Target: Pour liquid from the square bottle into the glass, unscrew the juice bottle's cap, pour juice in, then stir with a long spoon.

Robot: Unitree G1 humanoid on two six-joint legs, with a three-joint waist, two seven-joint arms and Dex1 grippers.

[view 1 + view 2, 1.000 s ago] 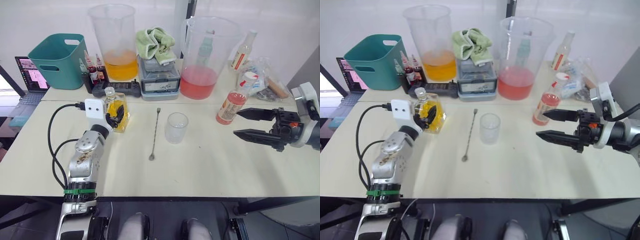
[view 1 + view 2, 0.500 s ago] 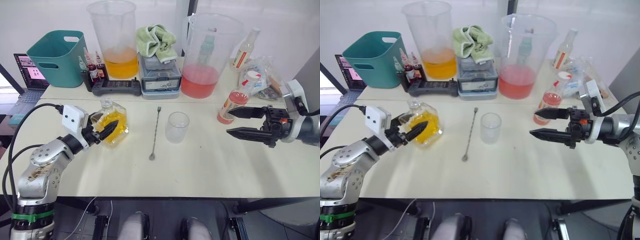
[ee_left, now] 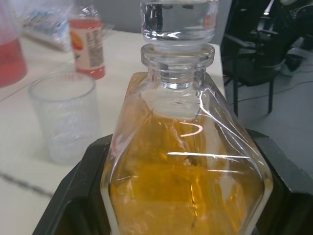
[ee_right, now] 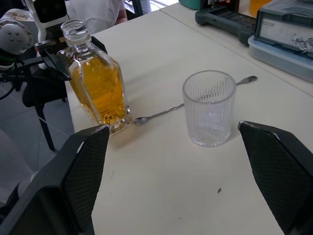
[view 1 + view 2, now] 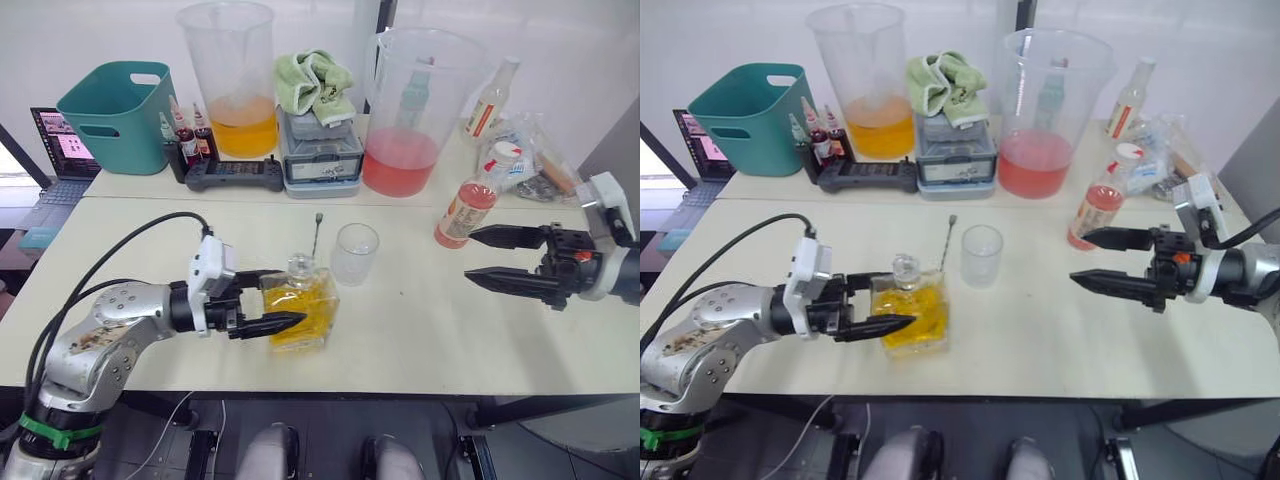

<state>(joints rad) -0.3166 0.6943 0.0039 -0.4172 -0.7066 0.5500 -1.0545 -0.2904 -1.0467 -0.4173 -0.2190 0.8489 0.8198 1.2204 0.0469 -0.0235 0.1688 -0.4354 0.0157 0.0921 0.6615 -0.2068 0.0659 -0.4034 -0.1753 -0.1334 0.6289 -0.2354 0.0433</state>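
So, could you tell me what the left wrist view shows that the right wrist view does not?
The left wrist view alone shows the juice bottle beyond the glass, and the left pincer's fingers clamping the square bottle.

The right wrist view alone shows both ends of the long spoon lying on the table, and the right pincer's open fingers.

Both share the square bottle, stopper on, and the empty glass.

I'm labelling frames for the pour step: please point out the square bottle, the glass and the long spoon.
square bottle (image 5: 299, 313), left eye view, yellow-filled body.
glass (image 5: 354, 255), left eye view, side wall.
long spoon (image 4: 161, 114), right wrist view, stem.
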